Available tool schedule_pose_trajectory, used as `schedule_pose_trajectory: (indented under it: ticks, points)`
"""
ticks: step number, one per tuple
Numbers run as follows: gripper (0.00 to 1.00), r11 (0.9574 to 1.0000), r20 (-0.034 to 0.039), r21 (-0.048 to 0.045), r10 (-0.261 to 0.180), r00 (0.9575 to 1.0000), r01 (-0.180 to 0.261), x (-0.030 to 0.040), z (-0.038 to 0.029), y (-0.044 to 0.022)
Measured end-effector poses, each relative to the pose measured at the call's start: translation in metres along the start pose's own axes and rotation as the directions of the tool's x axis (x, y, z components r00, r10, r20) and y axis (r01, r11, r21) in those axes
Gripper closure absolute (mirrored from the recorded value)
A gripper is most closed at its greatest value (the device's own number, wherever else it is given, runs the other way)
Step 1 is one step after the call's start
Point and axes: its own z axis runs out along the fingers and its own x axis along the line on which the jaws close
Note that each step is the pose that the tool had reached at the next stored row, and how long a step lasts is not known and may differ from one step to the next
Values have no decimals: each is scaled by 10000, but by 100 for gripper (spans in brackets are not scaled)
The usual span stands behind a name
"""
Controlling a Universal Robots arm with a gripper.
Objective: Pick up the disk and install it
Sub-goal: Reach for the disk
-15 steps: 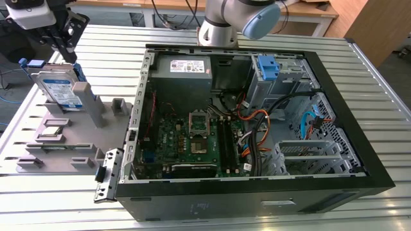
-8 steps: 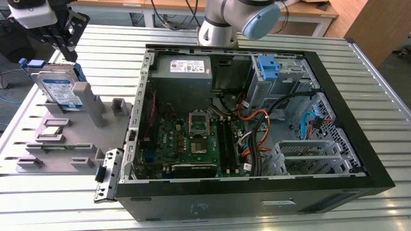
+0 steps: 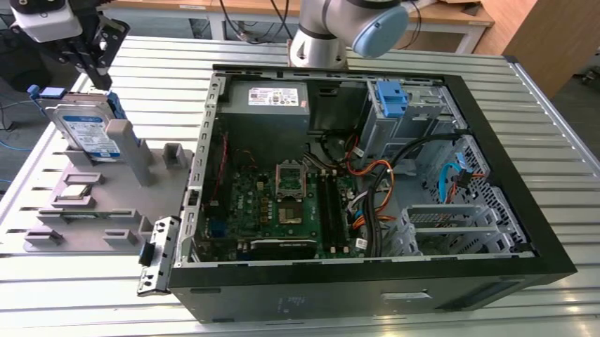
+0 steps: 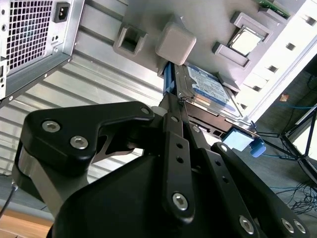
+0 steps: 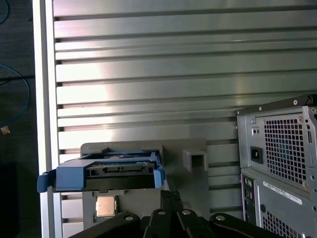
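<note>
A slatted metal table [image 3: 574, 126] carried everything. Directly on it lay an open black computer case [image 3: 328, 298], set on its side with its inside facing up. Just beside the case, toward the exterior view's left, was a flat grey fixture plate [image 3: 122, 207] (the disk [image 3: 89, 133] stood upright in it).
</note>
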Motion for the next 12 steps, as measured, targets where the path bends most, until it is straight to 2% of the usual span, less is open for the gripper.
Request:
schedule_pose_trajectory:
  ticks: [12]
  points:
    - [89,10000,0,0,-1,10000,1,137,34,9]
